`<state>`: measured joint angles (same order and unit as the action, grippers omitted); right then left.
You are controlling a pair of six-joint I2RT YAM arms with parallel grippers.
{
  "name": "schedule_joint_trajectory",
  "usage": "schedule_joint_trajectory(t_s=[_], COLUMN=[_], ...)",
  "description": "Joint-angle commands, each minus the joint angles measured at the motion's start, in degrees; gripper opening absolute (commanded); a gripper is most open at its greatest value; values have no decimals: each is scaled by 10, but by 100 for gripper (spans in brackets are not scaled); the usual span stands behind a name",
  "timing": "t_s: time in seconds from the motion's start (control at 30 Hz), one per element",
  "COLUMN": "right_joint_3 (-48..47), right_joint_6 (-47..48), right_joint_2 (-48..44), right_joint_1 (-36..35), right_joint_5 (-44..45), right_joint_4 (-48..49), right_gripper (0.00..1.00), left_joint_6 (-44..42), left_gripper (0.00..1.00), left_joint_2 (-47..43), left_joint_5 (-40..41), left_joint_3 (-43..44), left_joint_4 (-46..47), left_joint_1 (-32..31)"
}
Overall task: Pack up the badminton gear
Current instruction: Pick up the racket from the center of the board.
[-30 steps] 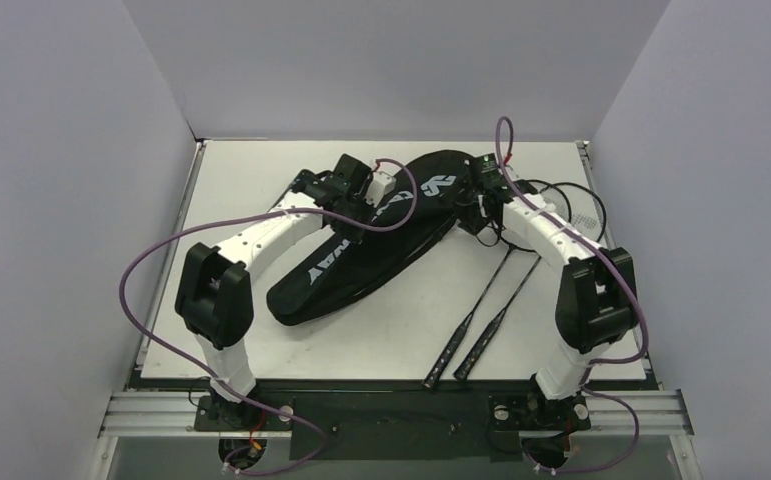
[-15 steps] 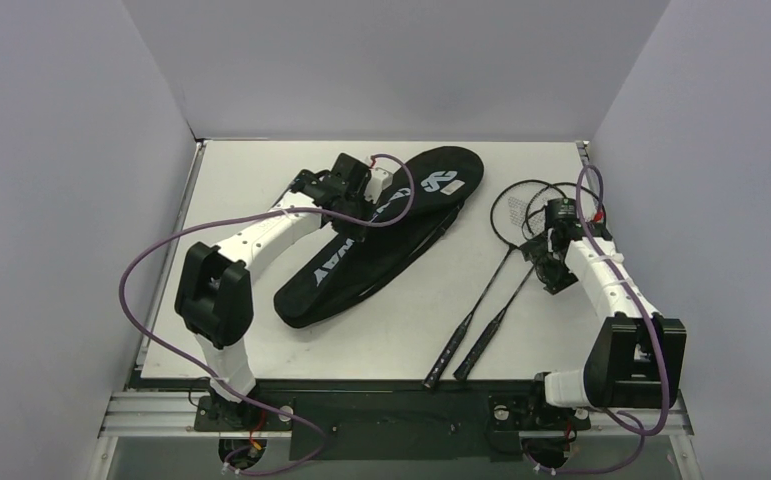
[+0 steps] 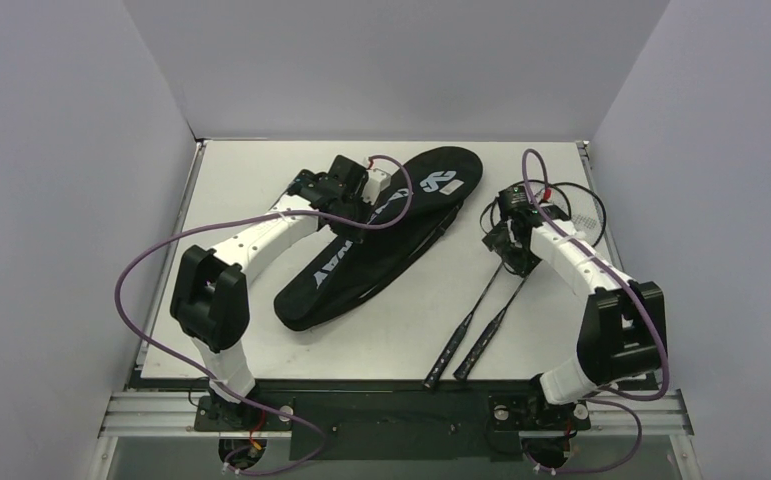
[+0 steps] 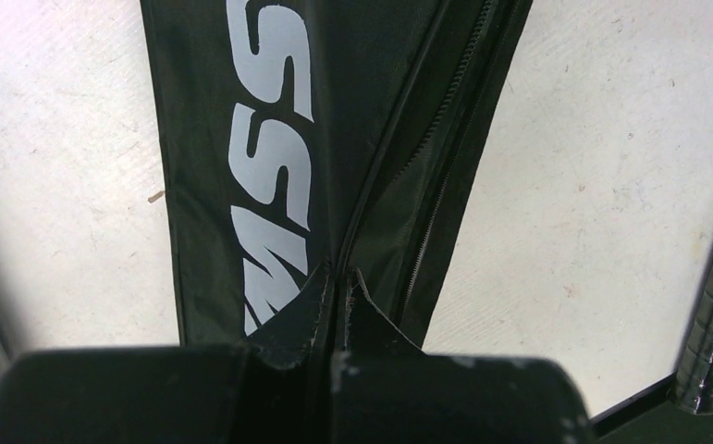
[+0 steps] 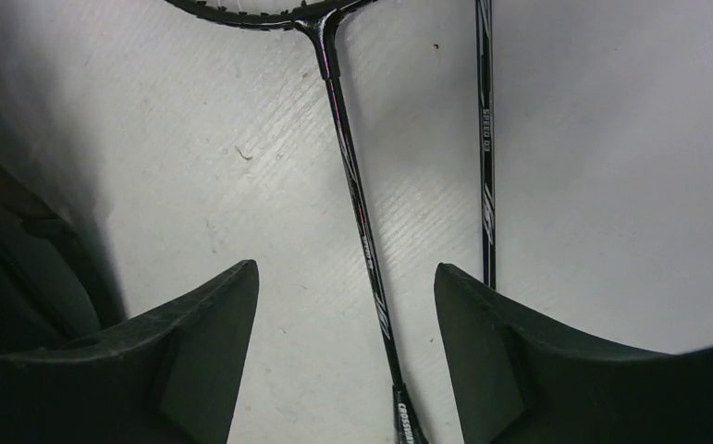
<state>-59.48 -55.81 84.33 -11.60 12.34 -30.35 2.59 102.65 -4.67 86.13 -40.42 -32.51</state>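
Observation:
The black racket-shaped bag [image 3: 381,235] with white lettering lies slantwise across the middle of the table. My left gripper [image 3: 354,218] is shut on a fold of the bag's fabric [image 4: 269,139] beside its zipper; the pinch shows at the left gripper [image 4: 338,277]. Two thin black rackets [image 3: 481,325] lie side by side to the right, handles toward the near edge, heads partly hidden under my right arm. My right gripper [image 3: 507,250] hovers open over their shafts. In the right wrist view one shaft [image 5: 352,185] runs between the right gripper [image 5: 345,268] fingers, the other shaft [image 5: 485,139] just outside the right finger.
White enclosure walls stand close on the left, right and back of the white table [image 3: 251,180]. Purple cables [image 3: 136,270] loop from both arms. The racket handles end near the table's front edge [image 3: 381,378].
My right arm left the bag's wide end, swung out to the right, then came back over the racket shafts, jaws now wider. The left gripper stayed pinched on the bag.

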Motion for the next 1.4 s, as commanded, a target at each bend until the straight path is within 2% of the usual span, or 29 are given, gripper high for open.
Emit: schedule_joint_trajectory(t_s=[0.0,0.23,0.5,0.77,0.93,1.07,1.2,1.37], right_joint_3=[-20,-12,-23,13,30,31,31,8], right_joint_6=[4,14,9,-14,-20,-20,-20,-14], right_joint_2=[50,88,135,152,151,155,146,86], right_joint_1=[-8,-12,-52,-84,-107,-129,-150,-205], right_joint_5=[40,55,62,77,92,107,122,149], right_joint_4=[-15,0,18,51,60,49,38,-12], right_gripper=[64,56,48,39,11,0,0,0], left_joint_6=[5,10,11,11,10,12,14,18], left_gripper=[0,0,0,0,0,0,0,0], left_joint_2=[-40,-42,-43,-46,-44,-45,-49,-46], left_joint_5=[-16,-25,-26,-28,-25,-24,-19,-16], left_joint_3=[5,12,21,24,30,30,24,24], left_joint_4=[22,14,7,5,0,1,6,13], left_joint_1=[9,20,20,20,21,20,21,21])
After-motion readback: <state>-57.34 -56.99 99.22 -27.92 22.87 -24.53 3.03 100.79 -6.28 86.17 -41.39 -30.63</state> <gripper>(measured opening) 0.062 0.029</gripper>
